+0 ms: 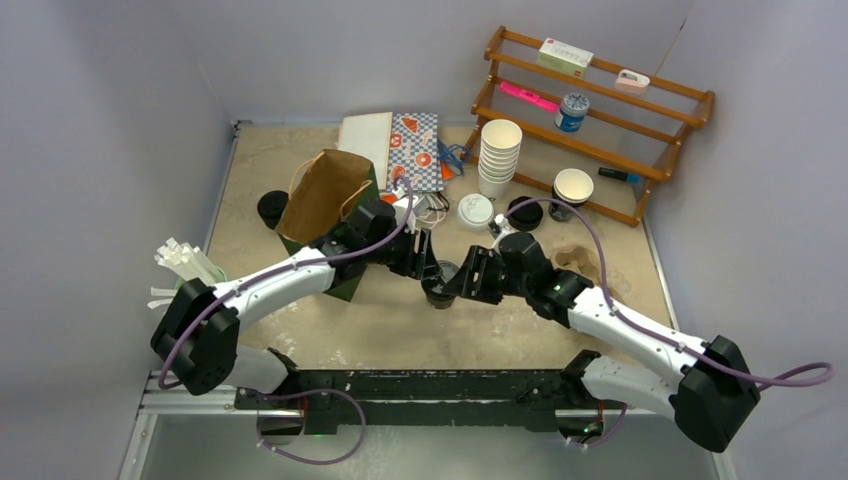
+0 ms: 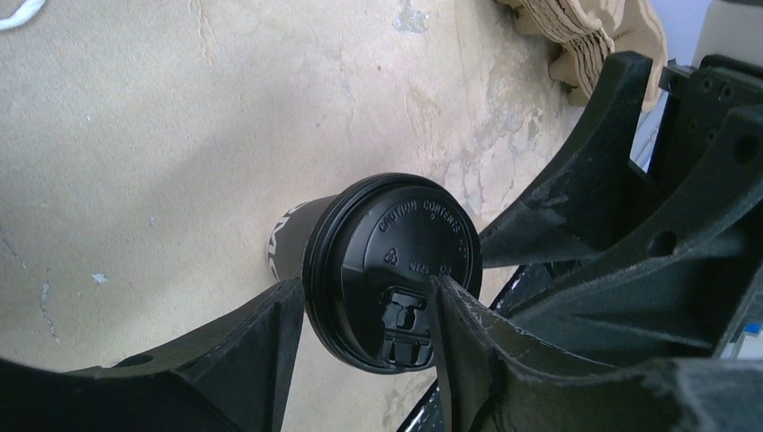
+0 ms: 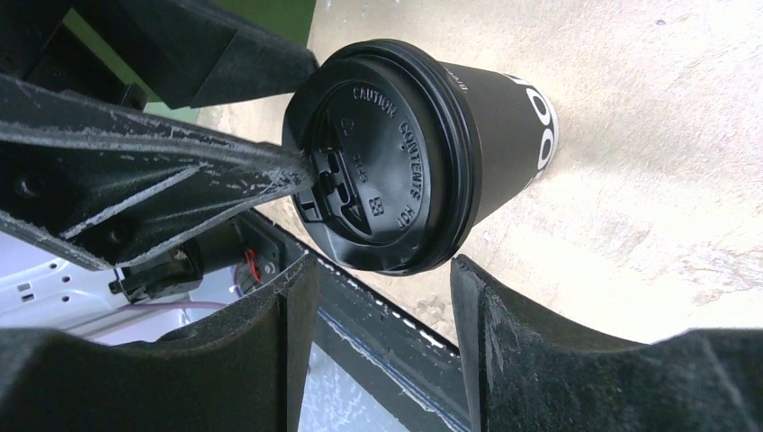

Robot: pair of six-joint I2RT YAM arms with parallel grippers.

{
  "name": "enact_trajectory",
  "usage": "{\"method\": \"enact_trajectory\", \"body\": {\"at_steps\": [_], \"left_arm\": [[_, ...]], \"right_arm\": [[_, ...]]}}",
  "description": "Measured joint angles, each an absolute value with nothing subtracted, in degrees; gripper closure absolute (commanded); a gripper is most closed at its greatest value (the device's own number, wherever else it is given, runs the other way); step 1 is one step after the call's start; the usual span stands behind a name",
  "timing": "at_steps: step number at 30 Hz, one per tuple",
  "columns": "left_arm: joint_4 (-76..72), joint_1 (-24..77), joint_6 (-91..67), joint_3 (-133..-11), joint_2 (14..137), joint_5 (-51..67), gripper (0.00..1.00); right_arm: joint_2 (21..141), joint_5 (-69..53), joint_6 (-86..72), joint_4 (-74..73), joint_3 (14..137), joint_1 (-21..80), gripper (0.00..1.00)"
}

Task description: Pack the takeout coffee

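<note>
The takeout coffee (image 1: 438,285) is a black paper cup with a black plastic lid, upright on the table between my two grippers. In the left wrist view its lid (image 2: 387,243) faces the camera. My left gripper (image 2: 367,286) is open above it, with one fingertip (image 2: 447,297) on the lid's top by the sip hole and the other finger (image 2: 279,324) beside the rim. The right wrist view shows the cup (image 3: 405,153) just beyond my open right gripper (image 3: 382,270), whose fingers (image 3: 477,306) hold nothing. Seen from above, the left gripper (image 1: 425,262) and right gripper (image 1: 462,283) flank the cup.
A brown paper bag (image 1: 322,195) stands open behind the left arm. A stack of white cups (image 1: 499,155), a white lid (image 1: 475,211), a black lid (image 1: 524,213) and a wooden rack (image 1: 590,110) are at the back right. A pulp cup carrier lies right of the cup.
</note>
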State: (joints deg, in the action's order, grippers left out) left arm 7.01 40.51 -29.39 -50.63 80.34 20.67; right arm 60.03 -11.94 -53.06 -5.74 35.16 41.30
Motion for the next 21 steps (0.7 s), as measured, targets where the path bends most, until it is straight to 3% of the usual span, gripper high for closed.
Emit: {"method": "enact_trajectory", "body": {"at_steps": [21], "left_arm": [[7.0,40.5,-32.0,-45.5,74.8,22.6,0.45]], "right_arm": [[66.2,-6.8,-48.1,-9.2,41.5,38.9,0.44]]}}
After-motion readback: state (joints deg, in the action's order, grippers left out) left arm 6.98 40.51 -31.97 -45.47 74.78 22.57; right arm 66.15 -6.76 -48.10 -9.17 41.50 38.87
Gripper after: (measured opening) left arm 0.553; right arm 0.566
